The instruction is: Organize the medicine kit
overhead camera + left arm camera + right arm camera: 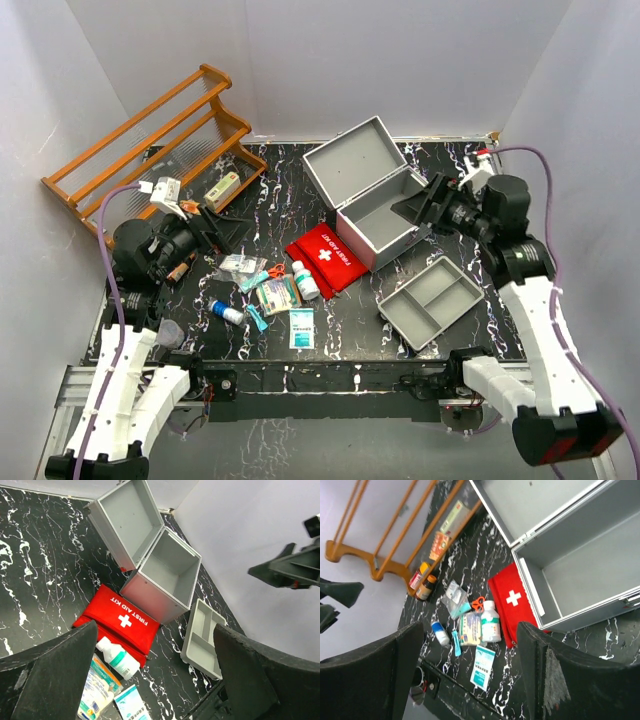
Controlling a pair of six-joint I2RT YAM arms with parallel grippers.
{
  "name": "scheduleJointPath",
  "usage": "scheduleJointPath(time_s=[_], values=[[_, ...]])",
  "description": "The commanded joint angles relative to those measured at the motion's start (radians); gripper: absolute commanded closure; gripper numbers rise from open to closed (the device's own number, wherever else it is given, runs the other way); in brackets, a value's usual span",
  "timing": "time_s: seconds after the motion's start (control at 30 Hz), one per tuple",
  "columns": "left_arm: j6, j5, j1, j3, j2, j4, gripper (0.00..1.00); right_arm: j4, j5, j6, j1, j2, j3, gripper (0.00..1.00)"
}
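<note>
White arm links rise from the near edge, and each ends in a black two-finger claw with its jaws spread wide and nothing between them. The left gripper hangs over the left side of the black white-veined table. The right gripper hovers above the open inside of the case.

Near the front right lies a grey divided plastic tray, empty. Left of it is a loose scatter: a blue-and-white printed sachet, a small blue-capped tube, a white bottle with a green label and small orange-handled scissors. The bottle touches a flat red fabric first-aid pouch, which lies against the case's front corner.

The medicine kit, a boxy light-grey metal case, stands right of centre. It is empty, with its hinged lid thrown back flat toward the far wall; the handle is hidden. It looks stiff and smooth-walled, so likely slippery. Empty, it is probably light enough to slide when nudged. A thin wall rim or the lid's free edge seems the best hold, and the lid will likely swing on its hinge.

Farthest left, an orange-brown wooden slatted rack holds a few small boxes.
</note>
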State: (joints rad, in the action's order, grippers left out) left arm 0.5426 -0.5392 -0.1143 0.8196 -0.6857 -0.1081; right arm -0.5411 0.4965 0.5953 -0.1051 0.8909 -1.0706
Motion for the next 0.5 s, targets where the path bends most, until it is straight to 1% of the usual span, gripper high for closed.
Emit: scheduleJointPath(time_s=[0.0,0.03,0.13,0.17,0.27,0.33,0.47], values=[[-0.031,-0.04,-0.019,0.006,-0.006,0.032,0.01,0.094,0.025,-0.022,-0.066,0.071,-0.045,0.29],[-0.039,-0.033,-0.022,0.005,-0.015,0.03,0.01,0.103,-0.026,-0.025,-0.109,0.091,-0.049,0.3],[-0.042,-0.013,-0.027,-0.008,-0.037,0.045,0.01,0.101,-0.231,-0.052,-0.32,0.169,-0.073,0.31],[-0.039,-0.011,-0.027,-0.013,-0.042,0.056,0.01,0.099,-0.297,-0.06,-0.369,0.2,-0.082,0.32],[-0.033,0.027,-0.026,-0.013,-0.063,0.046,0.01,0.094,-0.435,-0.074,-0.476,0.311,-0.121,0.35],[-0.03,0.085,-0.027,0.006,-0.086,0.005,0.02,0.09,-0.504,-0.084,-0.545,0.406,-0.156,0.38],[-0.016,0.204,-0.027,0.045,-0.124,-0.07,0.04,0.079,-0.683,-0.12,-0.678,0.544,-0.222,0.43]])
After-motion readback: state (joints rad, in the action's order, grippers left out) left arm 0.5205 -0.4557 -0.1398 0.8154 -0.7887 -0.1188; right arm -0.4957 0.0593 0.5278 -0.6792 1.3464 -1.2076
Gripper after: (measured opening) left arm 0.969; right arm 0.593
